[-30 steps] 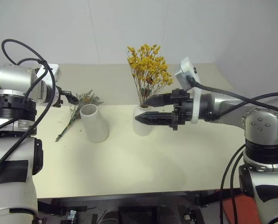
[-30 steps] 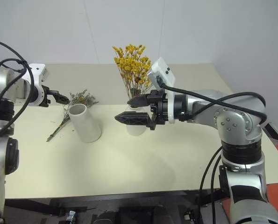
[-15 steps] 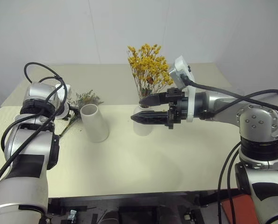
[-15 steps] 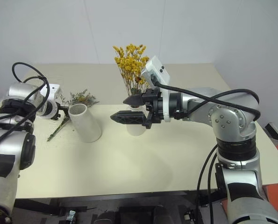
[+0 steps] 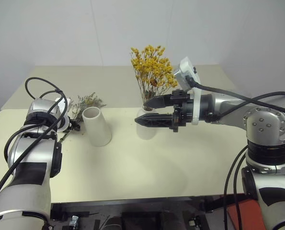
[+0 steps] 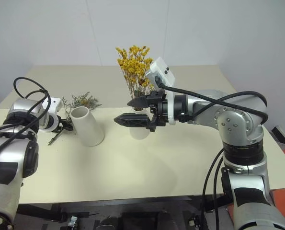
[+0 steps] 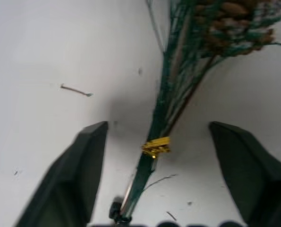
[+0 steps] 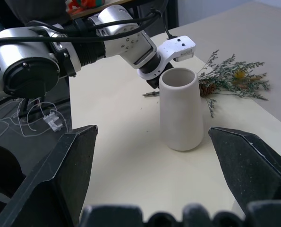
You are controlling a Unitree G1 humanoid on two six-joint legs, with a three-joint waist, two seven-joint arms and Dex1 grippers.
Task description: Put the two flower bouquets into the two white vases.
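Left wrist view: left claw, lowered since a second ago, straddles grey-green bouquet stems, fingers wide; pickup looks imminent. Right claw wide, idle.

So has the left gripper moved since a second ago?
Yes. The left gripper has dropped from above the grey-green bouquet to table level at its stems, left of the wide vase.
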